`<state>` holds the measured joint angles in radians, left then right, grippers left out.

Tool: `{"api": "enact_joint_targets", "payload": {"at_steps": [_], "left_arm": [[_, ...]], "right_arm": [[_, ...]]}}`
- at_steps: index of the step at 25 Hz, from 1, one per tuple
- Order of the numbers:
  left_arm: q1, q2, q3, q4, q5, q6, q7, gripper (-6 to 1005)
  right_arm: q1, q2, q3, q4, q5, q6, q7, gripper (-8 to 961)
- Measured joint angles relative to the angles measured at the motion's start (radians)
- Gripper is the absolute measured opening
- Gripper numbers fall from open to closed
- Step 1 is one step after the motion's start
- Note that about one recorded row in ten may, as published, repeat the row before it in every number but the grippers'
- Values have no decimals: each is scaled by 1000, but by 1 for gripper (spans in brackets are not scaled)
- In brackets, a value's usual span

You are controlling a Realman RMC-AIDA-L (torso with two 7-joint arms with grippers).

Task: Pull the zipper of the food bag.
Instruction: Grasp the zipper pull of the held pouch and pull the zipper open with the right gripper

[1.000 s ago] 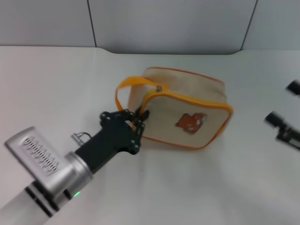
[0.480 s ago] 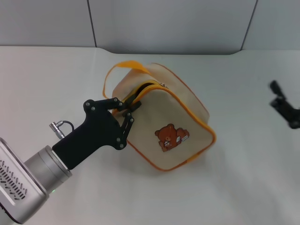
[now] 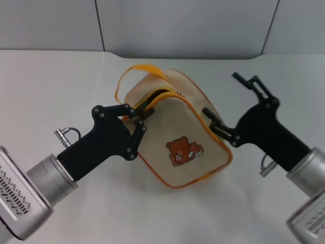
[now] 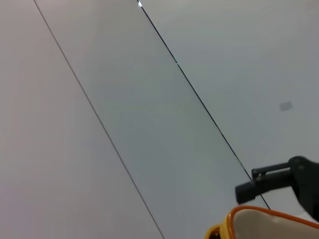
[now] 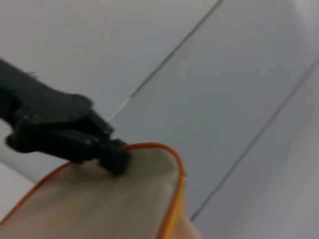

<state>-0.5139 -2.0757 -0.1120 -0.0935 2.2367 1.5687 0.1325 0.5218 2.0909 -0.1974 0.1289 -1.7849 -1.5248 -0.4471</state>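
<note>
While clamped at its left end, the food bag [image 3: 185, 134] sits tilted near the middle of the bench [image 3: 61, 81], bear print facing the robot, loop handle arching toward the far edge. Left tool [image 3: 142, 114] pinches the bag's corner right where the zipper [image 3: 165, 94] starts, fingers pressed together on fabric and zip line. Right tool [image 3: 231, 104] is spread wide, lower finger touching the bag's right side, upper finger well above it, gripping nothing.

From the left wrist, only the bag's orange-piped rim [image 4: 259, 219] and a dark finger of the other arm [image 4: 271, 181] beyond it; own fingers out of sight.

From the right wrist, beige fabric and orange piping [image 5: 149, 199] up close, with the left tool [image 5: 112, 154] biting the far edge.

Judged step: bracing done, approach to the pull tab under way. Next calls for bringing the spread right tool up and over to the small silver tab by the left tool, closing on it, then drawing along the top edge.
</note>
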Motion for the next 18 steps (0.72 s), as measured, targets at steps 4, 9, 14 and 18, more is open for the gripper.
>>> {"api": "enact_joint_targets", "payload": {"at_steps": [4,9,14,18], "left_arm": [[0,-1,0,-1,0,0,0,63],[0,-1,1,-4,-1,1,1,63],[-1,-2,1,-7,-1,-2,1,64],[-3,-3,2,-9,0,-5,1,64]], "right_arm": [[28,0,1,13,-44,32,-22,844],[42,0,1,15,-91,25,-24,845],[44,0,3,28,-99,8,-24,844],[38,1,12,36,-95,-31,-24,844]]}}
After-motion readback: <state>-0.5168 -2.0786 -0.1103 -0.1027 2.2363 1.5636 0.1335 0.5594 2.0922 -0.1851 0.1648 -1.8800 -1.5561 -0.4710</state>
